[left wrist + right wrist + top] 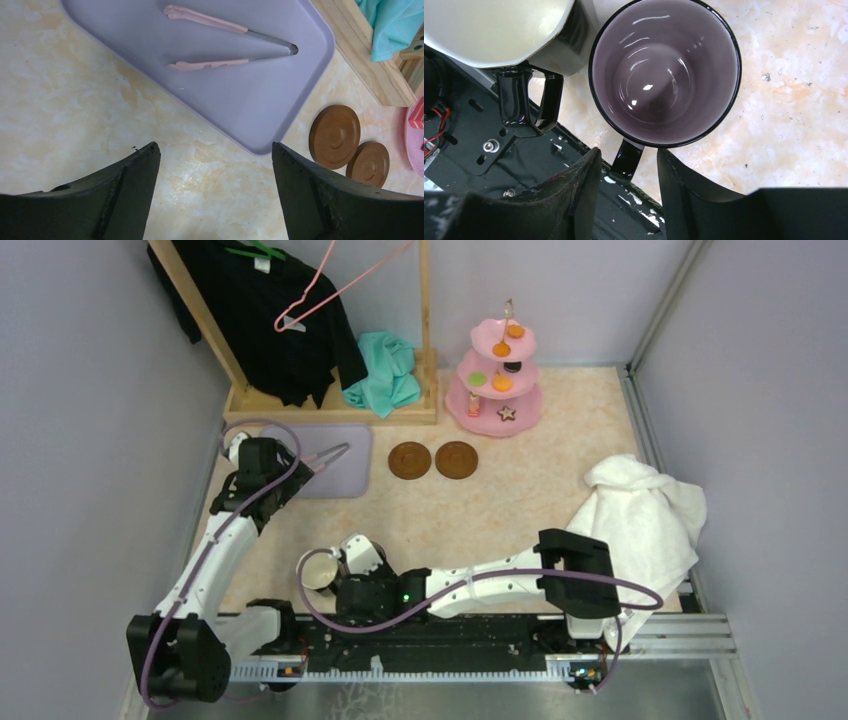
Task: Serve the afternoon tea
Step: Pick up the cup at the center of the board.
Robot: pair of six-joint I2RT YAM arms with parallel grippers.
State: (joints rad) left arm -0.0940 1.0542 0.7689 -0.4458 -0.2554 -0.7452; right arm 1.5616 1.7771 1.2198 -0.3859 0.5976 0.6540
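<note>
The greyish-purple mug [664,75] stands upright and empty at the near edge of the desk [794,100], just beside the cream mug [494,30]. It looks like glazed ceramic: stiff, smooth, probably slippery and easy to break, so I think you should take it by its dark handle [626,161] and close gently. The jaws of your right gripper [628,150] stand partly open on both sides of this handle, not pressing it. Your left gripper [215,145] has its jaws wide apart and empty, near the purple tray [200,100] with the pink tongs [220,64]
</note>
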